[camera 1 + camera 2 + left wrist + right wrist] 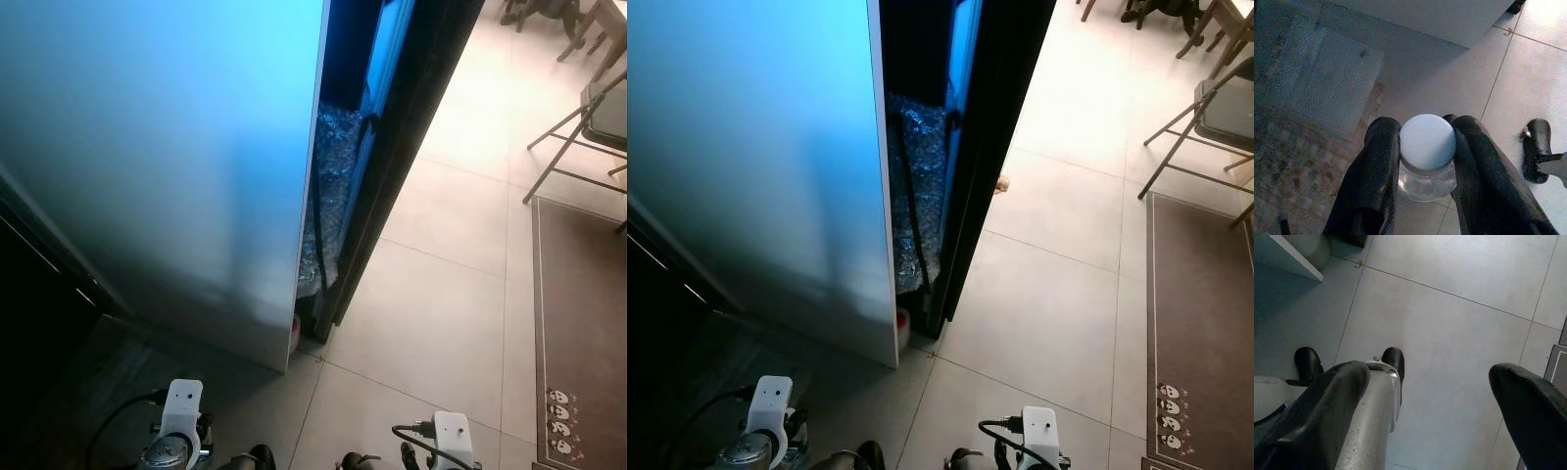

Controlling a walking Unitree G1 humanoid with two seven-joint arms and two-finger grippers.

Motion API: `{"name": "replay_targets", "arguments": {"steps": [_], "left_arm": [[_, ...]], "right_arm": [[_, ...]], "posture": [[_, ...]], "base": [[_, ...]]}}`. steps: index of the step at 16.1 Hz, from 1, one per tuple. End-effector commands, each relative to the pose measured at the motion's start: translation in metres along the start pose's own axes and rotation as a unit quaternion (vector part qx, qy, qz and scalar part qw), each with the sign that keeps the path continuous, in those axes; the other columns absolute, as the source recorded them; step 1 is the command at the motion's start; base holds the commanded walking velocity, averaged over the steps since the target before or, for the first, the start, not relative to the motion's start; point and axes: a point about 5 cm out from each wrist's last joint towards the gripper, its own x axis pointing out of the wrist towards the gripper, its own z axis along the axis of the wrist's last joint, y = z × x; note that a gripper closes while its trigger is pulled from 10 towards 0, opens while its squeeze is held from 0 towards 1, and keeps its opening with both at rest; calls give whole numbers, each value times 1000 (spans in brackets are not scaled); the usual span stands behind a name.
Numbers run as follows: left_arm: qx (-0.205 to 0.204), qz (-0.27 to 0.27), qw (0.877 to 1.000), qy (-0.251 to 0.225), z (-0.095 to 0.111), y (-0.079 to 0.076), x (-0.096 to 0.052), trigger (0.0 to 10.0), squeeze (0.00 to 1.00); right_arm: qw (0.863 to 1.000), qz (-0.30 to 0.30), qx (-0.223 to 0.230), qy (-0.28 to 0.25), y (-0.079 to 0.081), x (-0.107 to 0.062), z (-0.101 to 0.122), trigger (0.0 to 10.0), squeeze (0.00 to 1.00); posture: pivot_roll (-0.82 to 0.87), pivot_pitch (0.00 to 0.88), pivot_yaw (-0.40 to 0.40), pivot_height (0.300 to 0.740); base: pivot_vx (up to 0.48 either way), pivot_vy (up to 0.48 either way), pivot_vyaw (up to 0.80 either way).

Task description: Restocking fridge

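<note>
The fridge point(167, 166) stands before me as a tall silvery-blue slab, with a dark door point(411, 117) ajar on its right side. A narrow gap between them shows crinkled clear plastic wrapping point(331, 176) inside. In the left wrist view my left gripper point(1425, 122) is shut on a small clear bottle with a pale round cap point(1427, 139), held low over the floor. My right gripper point(1427, 372) hangs open above the bare tiles, with nothing between its fingers point(1337, 396). Both wrists point(178, 426) show at the bottom edge of the eye views.
Pale floor tiles point(441, 323) stretch to the right of the fridge. A folding chair point(588, 127) and a brown rug point(578, 323) lie at the far right. A dark cabinet point(39, 323) stands at the left. My black feet point(1394, 361) are on the floor below.
</note>
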Motion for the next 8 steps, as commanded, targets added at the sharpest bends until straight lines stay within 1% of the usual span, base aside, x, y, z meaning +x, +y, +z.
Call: {"name": "replay_targets", "arguments": {"steps": [1, 3, 8], "left_arm": [[3, -4, 1000, 19, -10, -1, -2, 10000, 0], [9, -7, 1000, 17, -7, 2, -1, 10000, 0], [9, -8, 1000, 22, -9, 2, -2, 10000, 0]], "right_arm": [[1000, -4, 7, 13, -3, -2, -9, 10000, 0], [1000, 3, 4, -1, 5, 1, 1, 10000, 0], [1000, 5, 3, -4, 4, 0, -2, 10000, 0]], "posture": [[-95, 154, -47, 740], [-93, 148, -39, 740], [-92, 167, -43, 740]], "base": [[0, 0, 0], [246, 0, 0], [254, 0, 0]]}}
